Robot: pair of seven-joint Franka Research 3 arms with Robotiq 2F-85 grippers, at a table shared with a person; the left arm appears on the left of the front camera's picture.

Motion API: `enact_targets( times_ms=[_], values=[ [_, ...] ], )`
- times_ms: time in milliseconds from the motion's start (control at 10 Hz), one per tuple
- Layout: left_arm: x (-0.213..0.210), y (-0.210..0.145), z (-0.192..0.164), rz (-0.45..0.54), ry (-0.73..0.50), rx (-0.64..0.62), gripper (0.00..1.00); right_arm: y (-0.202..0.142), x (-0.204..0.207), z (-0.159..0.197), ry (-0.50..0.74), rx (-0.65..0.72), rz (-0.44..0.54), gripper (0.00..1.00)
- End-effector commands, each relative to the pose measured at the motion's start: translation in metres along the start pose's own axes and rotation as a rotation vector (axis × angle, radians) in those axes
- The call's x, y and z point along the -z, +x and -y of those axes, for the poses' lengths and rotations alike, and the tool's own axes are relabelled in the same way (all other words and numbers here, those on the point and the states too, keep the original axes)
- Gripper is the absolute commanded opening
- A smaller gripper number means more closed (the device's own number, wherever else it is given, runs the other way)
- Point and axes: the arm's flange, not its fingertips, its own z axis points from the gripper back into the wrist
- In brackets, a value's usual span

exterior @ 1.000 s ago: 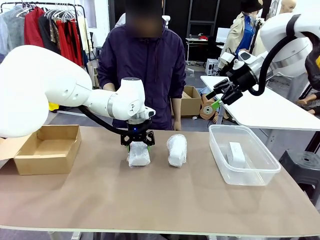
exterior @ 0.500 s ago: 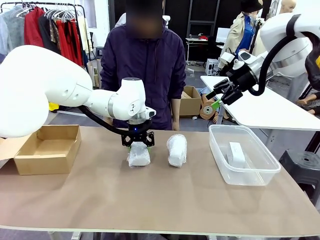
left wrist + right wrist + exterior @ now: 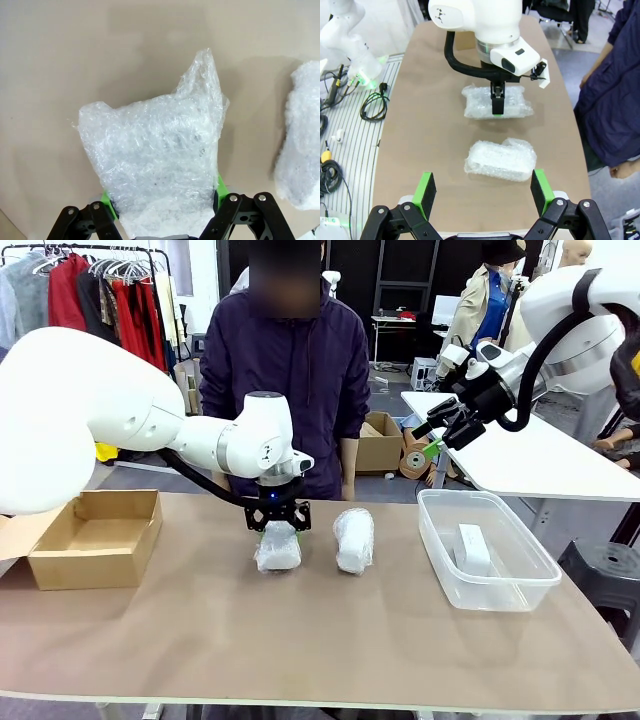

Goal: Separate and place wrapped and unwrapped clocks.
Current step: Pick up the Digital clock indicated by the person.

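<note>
Left gripper [image 3: 278, 528]: green pads [image 3: 218, 186] clamped on both sides of first wrapped bundle [image 3: 155, 160], wrap bulging above them, bundle sitting on table [image 3: 300, 640]. Second wrapped bundle [image 3: 353, 538] just beside it toward right, untouched. Right gripper [image 3: 430, 440] held high at far right, fingers spread wide. Bare white block [image 3: 472, 548] lying inside clear tub [image 3: 500, 592]. Open cardboard box [image 3: 80, 565] at left end. Person [image 3: 290, 370] standing behind table.
</note>
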Motion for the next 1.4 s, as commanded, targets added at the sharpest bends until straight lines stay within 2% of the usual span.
enact_targets(
  times_ms=[0, 500, 800, 1100, 1300],
  values=[
    [-0.026, -0.018, -0.004, 0.026, 0.023, 0.019, 0.00, 0.002, -0.001, -0.002, -0.002, -0.003, -0.005, 1.00],
    [-0.105, -0.054, -0.010, 0.065, 0.038, -0.024, 0.00, 0.002, -0.001, -0.002, -0.002, -0.003, -0.005, 1.00],
    [-0.147, -0.065, -0.012, 0.106, 0.059, -0.039, 0.00, 0.002, -0.001, -0.002, -0.002, -0.003, -0.005, 1.00],
    [-0.216, -0.077, -0.011, 0.149, 0.103, -0.045, 0.00, 0.002, -0.001, -0.002, -0.002, -0.003, -0.005, 1.00],
    [-0.243, -0.081, -0.013, 0.177, 0.108, -0.043, 0.00, 0.002, -0.001, -0.002, -0.002, -0.003, -0.005, 1.00]
  ],
)
